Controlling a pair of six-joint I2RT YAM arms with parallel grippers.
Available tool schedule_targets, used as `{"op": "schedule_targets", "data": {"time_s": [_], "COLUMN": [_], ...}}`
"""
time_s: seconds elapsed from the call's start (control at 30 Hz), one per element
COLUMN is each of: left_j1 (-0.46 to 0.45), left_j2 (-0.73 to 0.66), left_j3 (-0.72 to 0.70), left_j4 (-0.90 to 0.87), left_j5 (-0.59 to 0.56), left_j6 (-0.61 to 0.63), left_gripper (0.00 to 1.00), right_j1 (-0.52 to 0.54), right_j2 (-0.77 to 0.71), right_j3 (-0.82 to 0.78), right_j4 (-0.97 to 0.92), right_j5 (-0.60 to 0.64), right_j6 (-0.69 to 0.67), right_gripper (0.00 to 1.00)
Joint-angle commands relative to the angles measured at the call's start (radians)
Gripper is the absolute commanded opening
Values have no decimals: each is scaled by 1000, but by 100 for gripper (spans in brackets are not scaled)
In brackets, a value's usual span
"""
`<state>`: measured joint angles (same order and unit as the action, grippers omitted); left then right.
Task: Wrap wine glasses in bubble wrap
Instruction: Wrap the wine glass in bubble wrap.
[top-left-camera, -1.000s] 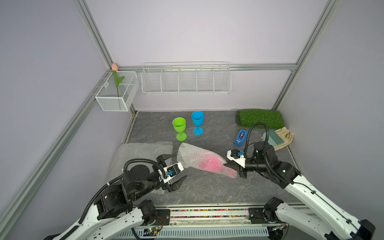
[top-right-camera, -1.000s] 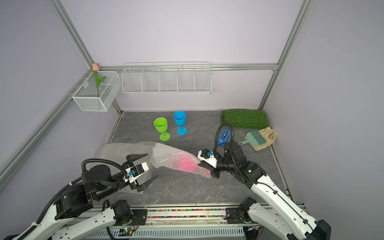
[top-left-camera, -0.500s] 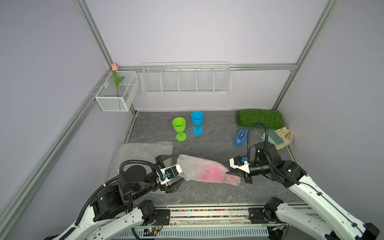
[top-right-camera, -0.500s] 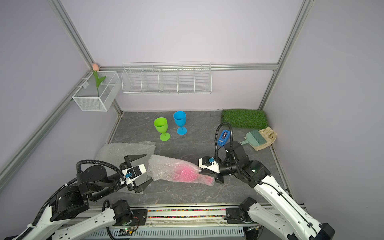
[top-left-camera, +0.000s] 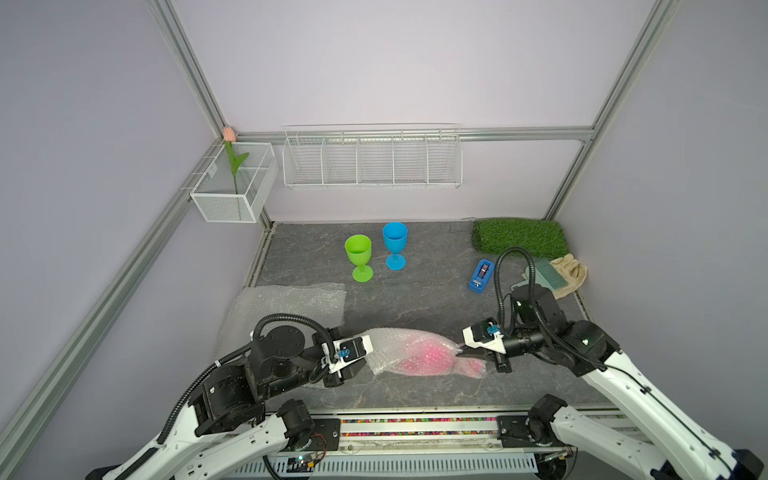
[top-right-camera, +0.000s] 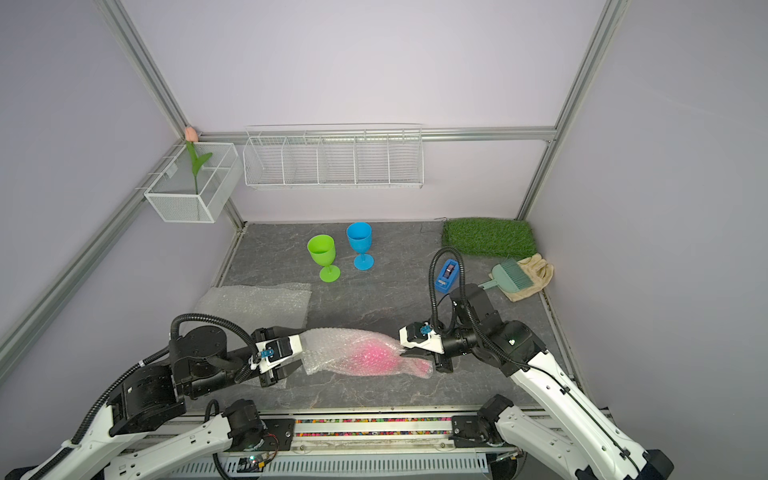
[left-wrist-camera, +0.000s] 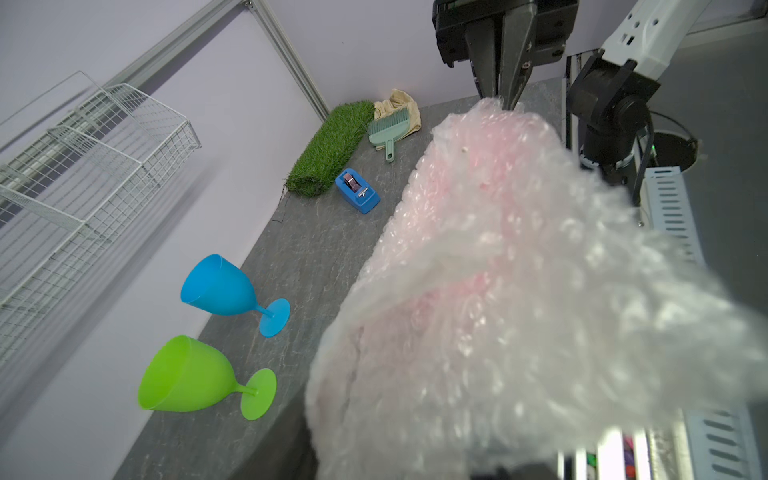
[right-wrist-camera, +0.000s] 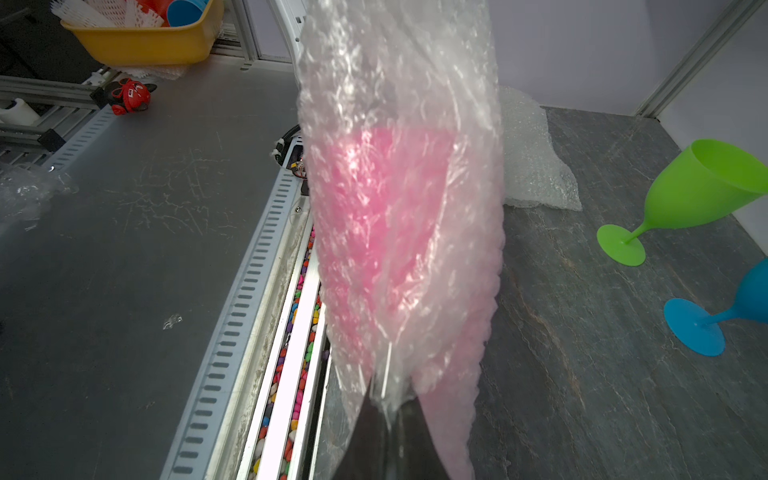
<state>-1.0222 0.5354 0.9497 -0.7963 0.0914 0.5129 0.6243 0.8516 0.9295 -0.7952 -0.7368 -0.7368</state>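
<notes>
About 1 of 3 done: the magenta pink plastic goblet (top-left-camera: 430, 356) is sideways near the front of the grey stone-look worktop (top-left-camera: 415, 299), rolled in a clear bubble-wrap sheet (top-left-camera: 384, 343) with loose ends. The right jaws pinch the wrap at the stem end. The left jaws sit at the bowl end; I cannot tell their grip. The lime green goblet (top-left-camera: 358, 254) and sky blue goblet (top-left-camera: 395, 241) stand bare behind, with 1 spare flat bubble-wrap sheet (top-left-camera: 286, 307) alongside.
</notes>
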Motion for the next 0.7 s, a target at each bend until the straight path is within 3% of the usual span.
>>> {"op": "schedule_targets", "data": {"time_s": [0.0,0.17,0.33,0.47,0.67], "left_j1": [2,2,2,2,2], "left_j2": [-11,34,90,154,293], "left_j3": [42,88,143,202,250], "left_j4": [-32,-76,-99,-113,-133], "left_j5": [49,102,84,71,83], "left_j6": [1,8,19,25,37], "left_gripper": [29,13,0,0,0], "right_j1": [7,8,28,97,136], "right_j2": [9,4,12,92,328], "right_j3": [-10,-100,-255,-386,-492], "right_j4": [35,201,513,812,1237], "right_j5": [4,29,51,96,99], "right_j6": [16,108,241,311,377], "right_gripper": [7,7,7,7,7]}}
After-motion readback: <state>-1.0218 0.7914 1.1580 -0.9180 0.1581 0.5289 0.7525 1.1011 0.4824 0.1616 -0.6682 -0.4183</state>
